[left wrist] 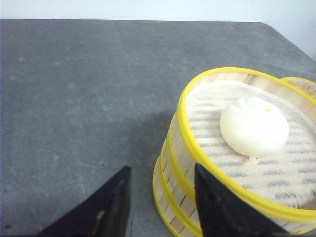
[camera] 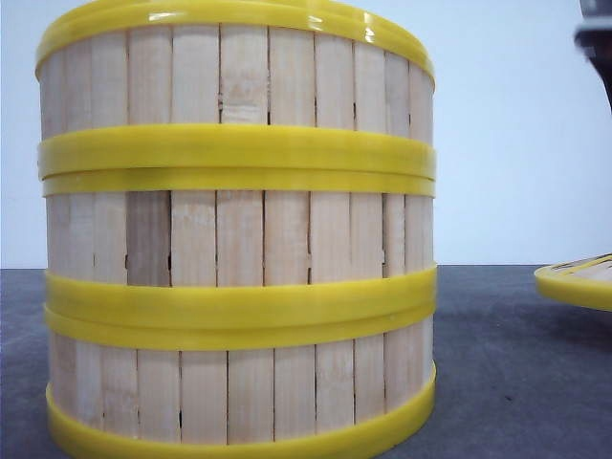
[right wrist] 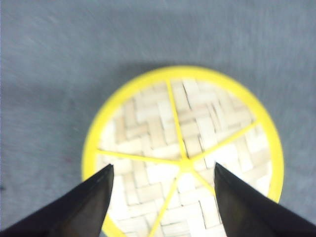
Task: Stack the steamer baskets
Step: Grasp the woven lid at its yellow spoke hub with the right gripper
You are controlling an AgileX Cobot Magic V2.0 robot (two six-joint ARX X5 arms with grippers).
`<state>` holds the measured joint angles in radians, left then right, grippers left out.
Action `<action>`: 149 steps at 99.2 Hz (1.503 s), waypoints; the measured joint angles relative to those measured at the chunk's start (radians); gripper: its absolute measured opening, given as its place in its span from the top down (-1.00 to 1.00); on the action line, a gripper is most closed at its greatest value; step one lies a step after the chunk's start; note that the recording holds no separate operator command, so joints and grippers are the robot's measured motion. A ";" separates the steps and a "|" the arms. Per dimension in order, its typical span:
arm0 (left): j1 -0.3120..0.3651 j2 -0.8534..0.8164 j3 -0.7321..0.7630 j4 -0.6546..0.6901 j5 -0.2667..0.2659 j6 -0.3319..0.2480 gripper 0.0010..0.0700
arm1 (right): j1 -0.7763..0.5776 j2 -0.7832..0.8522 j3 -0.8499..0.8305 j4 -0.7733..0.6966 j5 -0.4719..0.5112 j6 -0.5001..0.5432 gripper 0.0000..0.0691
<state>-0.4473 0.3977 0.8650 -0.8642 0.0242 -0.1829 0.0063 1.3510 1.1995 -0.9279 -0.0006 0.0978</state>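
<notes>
you have the three steamer baskets (camera: 237,239) stacked in one straight column on the grey counter (camera: 507,382), close in front of the front camera, each yellow rim sitting flush on the one below. from your left wrist view, the top basket is uncovered and holds a white bun (left wrist: 254,126) resting on its slatted, cloth-lined floor. your left gripper (left wrist: 160,197) is released, its dark fingers (left wrist: 114,207) spread apart, one just beside the stack's wall and the other out over bare counter, neither clearly touching the baskets. your right gripper (right wrist: 163,192) is also released, fingers wide and holding nothing, hanging above the flat woven lid (right wrist: 182,148), which lies on the counter with its yellow rim and spokes facing up. in the front view that lid (camera: 579,279) shows at the right edge, well apart from the stack, with part of your right arm (camera: 595,38) dark at the upper corner.
</notes>
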 joint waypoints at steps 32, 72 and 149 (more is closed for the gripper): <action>0.000 0.000 0.000 -0.004 0.000 0.000 0.36 | -0.040 0.003 -0.084 0.102 0.000 0.035 -0.13; 0.000 0.000 0.000 -0.020 0.000 0.000 0.36 | -0.042 0.100 -0.084 0.106 -0.005 0.037 0.04; 0.000 0.000 0.000 -0.038 0.000 0.000 0.36 | -0.070 0.149 -0.084 0.100 -0.042 0.030 0.73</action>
<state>-0.4473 0.3977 0.8650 -0.9020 0.0242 -0.1833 -0.0639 1.4998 1.1156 -0.8280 -0.0422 0.1280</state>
